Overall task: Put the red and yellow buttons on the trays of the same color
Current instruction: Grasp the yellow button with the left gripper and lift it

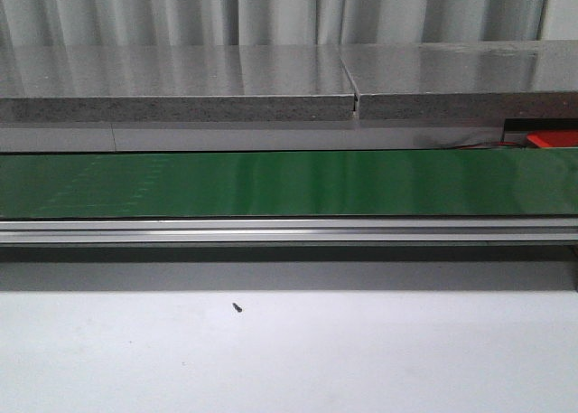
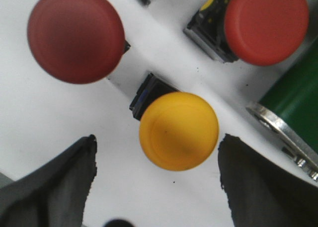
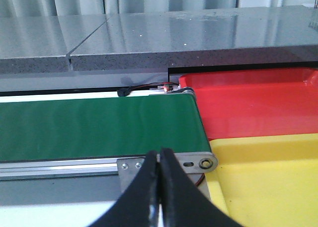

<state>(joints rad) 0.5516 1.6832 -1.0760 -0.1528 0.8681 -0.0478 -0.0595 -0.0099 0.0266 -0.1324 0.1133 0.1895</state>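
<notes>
Jaws of the left gripper (image 2: 156,187) stand wide open and hold nothing; its two dark, rough-edged fingers (image 2: 54,182) flank a stretch of white table (image 2: 39,117) and touch no object. A yellow button (image 2: 179,130) sits between those fingers, nearer the one on the conveyor side, its domed, smooth plastic cap facing the camera and a small black and blue square base showing behind it. Beyond the jaws, farther from the fingertips, lie two red buttons: a dark red button (image 2: 75,35) with a matte, rounded mushroom cap off to one side, and a brighter red button (image 2: 266,24) on a black base with a yellow part, close to the green conveyor belt (image 2: 293,95). A silvery metal frame end (image 2: 283,132) with bolt holes borders that belt just beside one finger.

The right gripper (image 3: 159,187) is closed, its two black curved fingers pressed together along a thin seam with nothing between them. Ahead of these closed jaws runs the glossy green belt, edged by an aluminium rail (image 3: 64,165). To one side of the jaws and past the belt's end sit a yellow tray (image 3: 268,182), nearer, and a red tray (image 3: 253,105), farther; both are smooth plastic with raised rims.

In the front view neither gripper shows; the green belt crosses the frame below grey speckled stone slabs (image 1: 181,83), a corner of the red tray peeks out at the belt's right end, and a tiny dark speck (image 1: 237,308) lies on the white table.
</notes>
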